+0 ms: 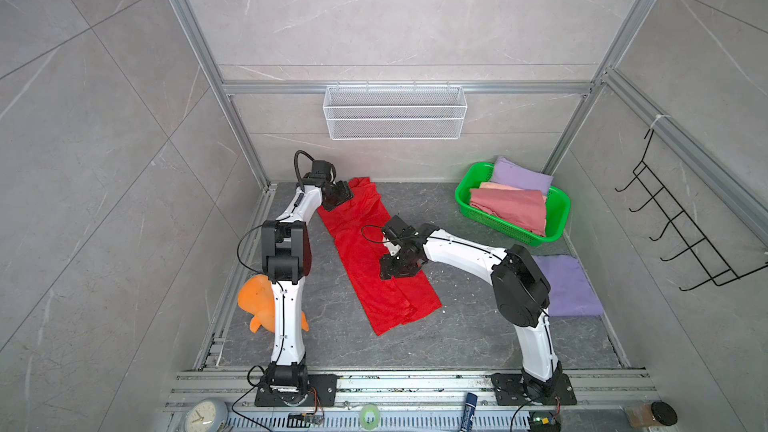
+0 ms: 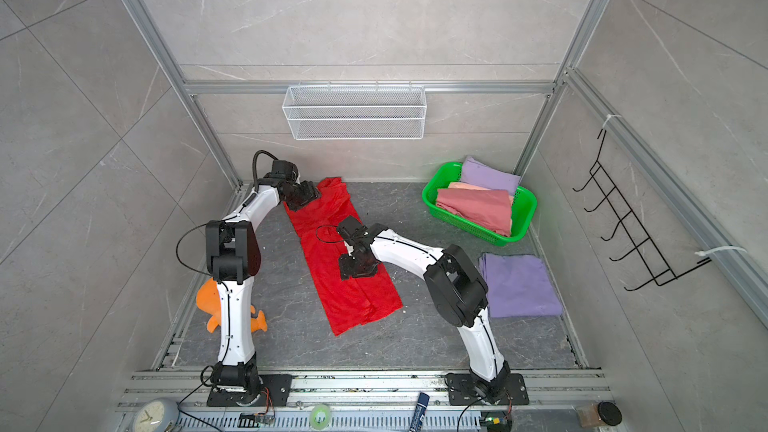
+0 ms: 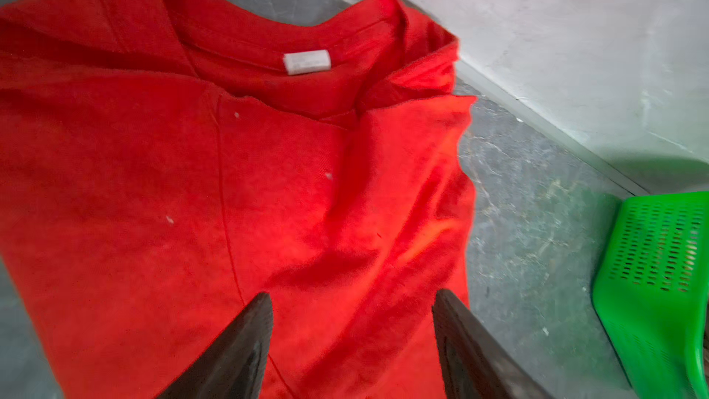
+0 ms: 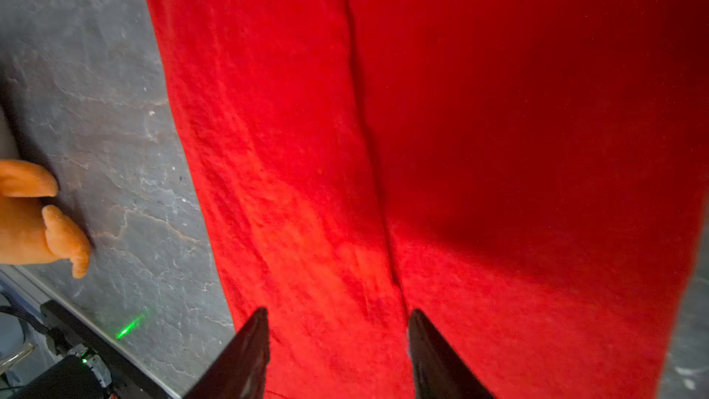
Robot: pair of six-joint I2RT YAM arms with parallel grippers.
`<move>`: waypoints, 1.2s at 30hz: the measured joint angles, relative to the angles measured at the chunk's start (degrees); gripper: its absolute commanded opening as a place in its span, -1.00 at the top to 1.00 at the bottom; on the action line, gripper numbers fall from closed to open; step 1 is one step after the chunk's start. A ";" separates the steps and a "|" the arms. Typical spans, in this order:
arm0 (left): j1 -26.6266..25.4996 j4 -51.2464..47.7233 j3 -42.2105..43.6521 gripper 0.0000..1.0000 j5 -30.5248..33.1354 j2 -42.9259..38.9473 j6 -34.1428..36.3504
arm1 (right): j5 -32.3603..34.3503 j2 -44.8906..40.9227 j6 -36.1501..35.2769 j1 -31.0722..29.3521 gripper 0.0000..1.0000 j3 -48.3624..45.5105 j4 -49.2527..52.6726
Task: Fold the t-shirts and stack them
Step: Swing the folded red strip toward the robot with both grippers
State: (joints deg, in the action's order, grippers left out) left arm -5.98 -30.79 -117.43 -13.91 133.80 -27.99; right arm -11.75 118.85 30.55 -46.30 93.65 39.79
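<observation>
Table holds your red t-shirt as a long folded strip across its middle; a folded lavender t-shirt lies well apart beside your right arm; your left gripper hangs over the collar end, jaws apart; your right gripper hangs over mid-strip, jaws apart.

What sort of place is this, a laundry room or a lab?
Most likely a lab test cell dressed as a laundry corner: a left arm and right arm bolted to a metal rail, tile-look panels in an aluminium frame, a red t-shirt spread near a green basket of folded shirts.
</observation>
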 measured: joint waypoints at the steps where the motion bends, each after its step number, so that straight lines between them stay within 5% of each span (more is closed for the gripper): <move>1: -0.33 -0.13 0.00 -0.38 0.33 -0.33 0.00 | 0.26 -0.28 0.02 0.00 -0.19 -0.48 -0.74; 16: -5.09 -0.22 0.55 -0.37 4.74 5.31 -5.53 | 2.08 -1.11 3.32 -0.44 -0.19 -10.91 -10.45; 26: -10.25 1.99 -17.70 -0.37 -5.18 17.53 -7.50 | 1.75 -1.92 5.70 -6.27 -0.19 -12.90 -13.60; 36: -12.87 2.34 -18.86 -0.37 -7.41 18.51 -4.74 | 4.50 -2.23 5.60 -8.24 -0.20 -12.59 -10.12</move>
State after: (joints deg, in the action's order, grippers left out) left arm -18.85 -28.45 -136.29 -21.32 152.31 -32.73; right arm -7.25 116.62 36.14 -54.54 81.06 29.67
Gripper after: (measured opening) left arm 0.686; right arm 0.596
